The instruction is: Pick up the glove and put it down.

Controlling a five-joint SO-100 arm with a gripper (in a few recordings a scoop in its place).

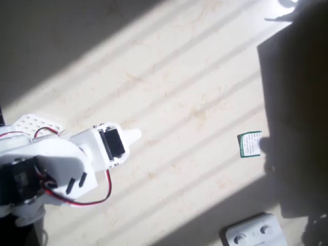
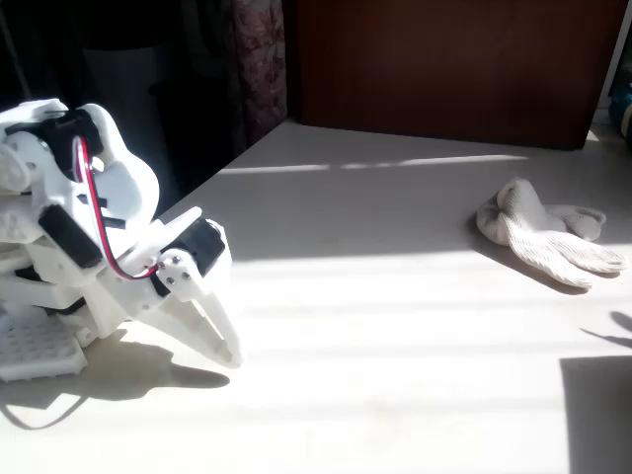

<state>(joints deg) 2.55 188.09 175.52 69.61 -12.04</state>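
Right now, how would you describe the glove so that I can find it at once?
In the fixed view, look across the pale sunlit table to its far right, well away from the white claw. The glove lies crumpled there in shade before the dark wall: soft, off-white knit, the only cloth thing on the table.

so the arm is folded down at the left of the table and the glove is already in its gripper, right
Not quite. In the fixed view the gripper holds nothing, its tips resting low near the table. The glove lies far off at the right, untouched. The arm is folded down at the left, as you said.
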